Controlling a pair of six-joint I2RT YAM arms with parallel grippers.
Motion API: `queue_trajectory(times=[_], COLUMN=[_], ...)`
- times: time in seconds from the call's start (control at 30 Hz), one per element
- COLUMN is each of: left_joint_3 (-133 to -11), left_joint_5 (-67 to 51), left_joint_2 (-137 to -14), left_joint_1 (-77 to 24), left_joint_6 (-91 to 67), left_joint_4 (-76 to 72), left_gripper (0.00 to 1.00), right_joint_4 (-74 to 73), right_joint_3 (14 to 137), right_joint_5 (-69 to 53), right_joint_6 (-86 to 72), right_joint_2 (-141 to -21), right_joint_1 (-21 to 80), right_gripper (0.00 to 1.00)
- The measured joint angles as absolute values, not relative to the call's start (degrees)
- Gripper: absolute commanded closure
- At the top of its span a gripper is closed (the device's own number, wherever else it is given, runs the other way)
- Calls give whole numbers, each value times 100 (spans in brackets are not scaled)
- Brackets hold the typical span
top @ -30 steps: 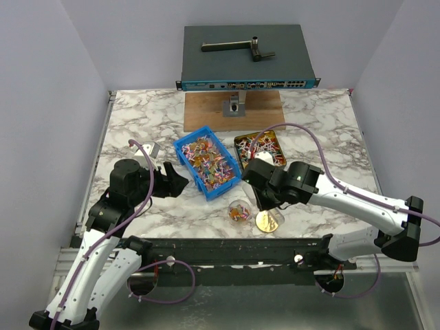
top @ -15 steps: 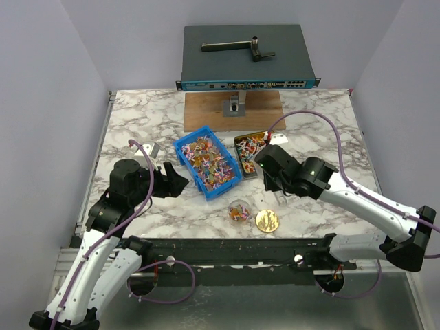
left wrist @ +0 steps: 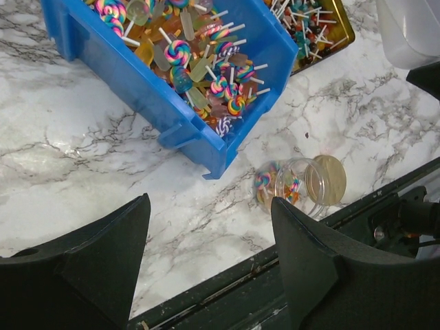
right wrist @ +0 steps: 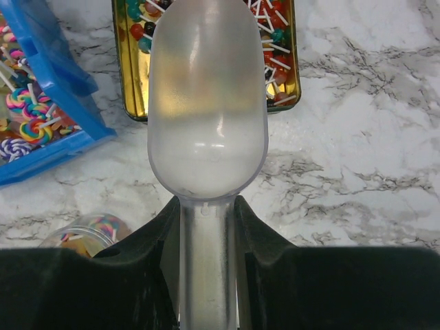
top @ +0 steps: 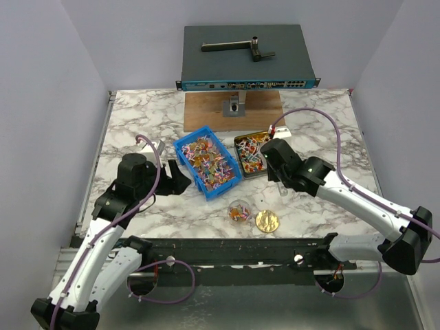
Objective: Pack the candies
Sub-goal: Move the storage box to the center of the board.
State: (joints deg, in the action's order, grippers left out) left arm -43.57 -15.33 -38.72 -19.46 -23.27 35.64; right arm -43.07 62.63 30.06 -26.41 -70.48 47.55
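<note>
Marble-look tabletop (top: 137,124), grey walls, network switch (top: 247,62) at back behind a wooden board (top: 234,113). Candies (left wrist: 206,69) mostly heaped in blue bin (left wrist: 137,89) mid-table; more in gold tin (right wrist: 130,89) just right of it; a few already inside small clear jar (left wrist: 292,189), which stands upright near front edge. Round gold lid (top: 267,221) lies beside jar, off. Right gripper (right wrist: 207,234) pinched on handle of translucent scoop (right wrist: 206,103), bowl looks empty, hovering over near end of tin. Left gripper (left wrist: 210,213) spread wide, holding nothing, hanging over bare marble left of bin, w/ jar ahead of it. Handling guess: sweets are light, small, slick-wrapped, many on thin sticks, so they prob. tangle and skate away from fingertips; poor for single picks. Better taken in bulk w/ scoop, pushed low into the heap. Sticks may snag at jar mouth. Jar may tip, so needs steadying at its wall.
</note>
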Motion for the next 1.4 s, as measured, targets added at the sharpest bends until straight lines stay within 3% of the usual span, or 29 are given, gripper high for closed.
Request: queue_trajectory(times=[0.53,0.9,1.4], left_joint_3=[-5245,-6528,-8171], left_joint_5=[-1951,-1833,-1345], left_joint_2=[-5457,-7161,-9386], left_joint_1=[-2683,-3594,-4027], left_joint_6=[-3133,-3815,-4663], left_joint_4=[3203,2764,2351], left_gripper=[28,32,39], right_joint_4=[-3887,-3857,-3885], right_joint_3=[5916,5841,5756], right_joint_5=[2930,2803,2753], right_joint_6=[-2432,-2440,-2543], right_joint_2=[-6355,-5561,-4674], right_joint_1=[4722,4722,4722], right_gripper=[99,99,99])
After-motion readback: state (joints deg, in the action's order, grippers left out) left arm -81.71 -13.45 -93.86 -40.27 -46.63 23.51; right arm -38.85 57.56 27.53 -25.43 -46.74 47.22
